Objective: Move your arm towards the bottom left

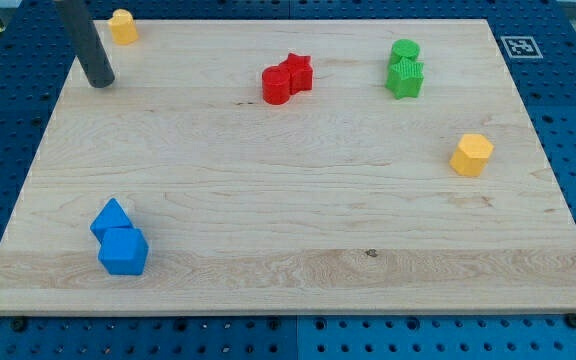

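My tip (100, 82) is at the view's top left, on the wooden board (288, 210). A small yellow block (122, 26) sits just up and right of it, apart from the rod. Two blue blocks touch each other at the view's bottom left: a blue triangular block (111, 219) and a blue cube-like block (124, 251). They lie far below my tip. A red round block (277, 85) touches a red star block (298, 71) at top centre.
A green round block (404, 50) touches a green star block (405, 78) at the top right. A yellow hexagonal block (471, 154) lies at the right. A marker tag (517, 46) sits at the board's top right corner.
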